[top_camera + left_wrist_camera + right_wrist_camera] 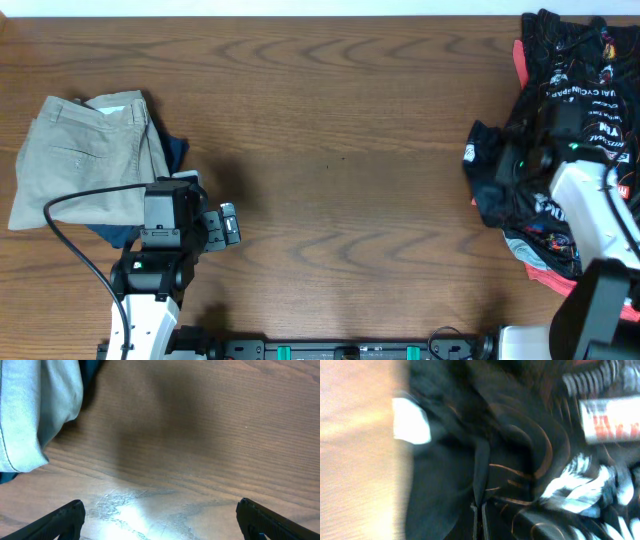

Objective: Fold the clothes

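Folding looks barely begun: the jersey (pixel 575 90) lies in a crumpled heap at the far right edge of the overhead frame, black cloth with white lettering bunched on itself, nothing laid flat, one dark lobe spilling left toward the middle of the table (pixel 340 150). The right arm reaches over that heap. In the blurred wrist view the right hand (pixel 479 519) sits at the bottom centre with its fingers pressed together, and a narrow ridge of black fabric with thin orange lines rises from between them, so it appears to be pinching a fold of the jersey. That grip makes sense as a way to drag the garment off the edge and onto the bare wood in the centre, where it could be spread out. A white patch (pixel 412 420) on the cloth shows at the upper left of that view, next to the wood. The left hand (pixel 229 226) hangs low at the lower left of the overhead frame, fingers spread wide with only table between them, holding nothing. It probably waits there to take a second corner once the jersey comes within reach. Just beside it, a folded pair of khaki trousers (pixel 85 160) rests on a blue garment (pixel 175 150) at the left, well apart from the jersey.
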`<state>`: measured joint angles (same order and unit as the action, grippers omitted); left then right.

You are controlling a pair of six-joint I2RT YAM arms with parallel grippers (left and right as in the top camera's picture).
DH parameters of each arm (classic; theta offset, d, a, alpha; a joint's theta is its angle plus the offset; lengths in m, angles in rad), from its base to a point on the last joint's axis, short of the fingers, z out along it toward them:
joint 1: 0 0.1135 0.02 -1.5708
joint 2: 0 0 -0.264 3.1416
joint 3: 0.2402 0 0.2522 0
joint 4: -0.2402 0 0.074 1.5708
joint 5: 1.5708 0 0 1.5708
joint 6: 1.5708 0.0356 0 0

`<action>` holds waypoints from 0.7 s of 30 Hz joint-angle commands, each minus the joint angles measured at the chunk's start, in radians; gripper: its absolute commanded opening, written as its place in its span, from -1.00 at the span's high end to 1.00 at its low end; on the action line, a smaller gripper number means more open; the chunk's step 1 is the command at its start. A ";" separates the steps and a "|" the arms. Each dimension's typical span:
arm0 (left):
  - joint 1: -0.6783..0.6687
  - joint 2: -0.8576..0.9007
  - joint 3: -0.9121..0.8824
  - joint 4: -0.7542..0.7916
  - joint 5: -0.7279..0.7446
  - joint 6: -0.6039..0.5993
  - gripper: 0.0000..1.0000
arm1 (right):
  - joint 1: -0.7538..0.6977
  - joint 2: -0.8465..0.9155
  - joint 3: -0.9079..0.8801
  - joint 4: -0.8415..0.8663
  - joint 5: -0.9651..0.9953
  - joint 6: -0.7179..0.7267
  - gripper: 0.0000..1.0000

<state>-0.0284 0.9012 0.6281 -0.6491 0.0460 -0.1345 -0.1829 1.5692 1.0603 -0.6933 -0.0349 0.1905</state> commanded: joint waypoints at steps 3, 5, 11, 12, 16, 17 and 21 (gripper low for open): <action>0.000 0.000 0.019 -0.001 -0.002 -0.010 -0.96 | -0.019 -0.120 0.218 0.008 -0.293 -0.122 0.98; 0.000 0.000 0.019 -0.001 -0.002 -0.010 -0.96 | -0.018 -0.132 0.259 -0.007 -0.312 -0.129 0.98; 0.000 0.000 0.019 -0.001 -0.001 -0.010 -0.96 | -0.002 -0.126 0.265 -0.078 -0.321 -0.170 0.98; 0.000 0.000 0.019 -0.001 -0.001 -0.010 -0.96 | 0.003 -0.123 0.265 -0.078 -0.344 -0.184 0.98; 0.000 0.000 0.019 0.000 -0.001 -0.010 -0.96 | 0.051 -0.122 0.265 -0.030 -0.608 -0.257 0.98; 0.000 0.000 0.019 0.000 -0.001 -0.010 -0.96 | 0.075 -0.122 0.265 -0.005 -0.692 -0.265 0.98; 0.000 0.000 0.019 0.000 -0.001 -0.010 -0.96 | 0.188 -0.121 0.265 0.045 -0.838 -0.300 0.98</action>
<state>-0.0284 0.9016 0.6281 -0.6479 0.0456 -0.1345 -0.0765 1.4570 1.3247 -0.6632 -0.6342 -0.0460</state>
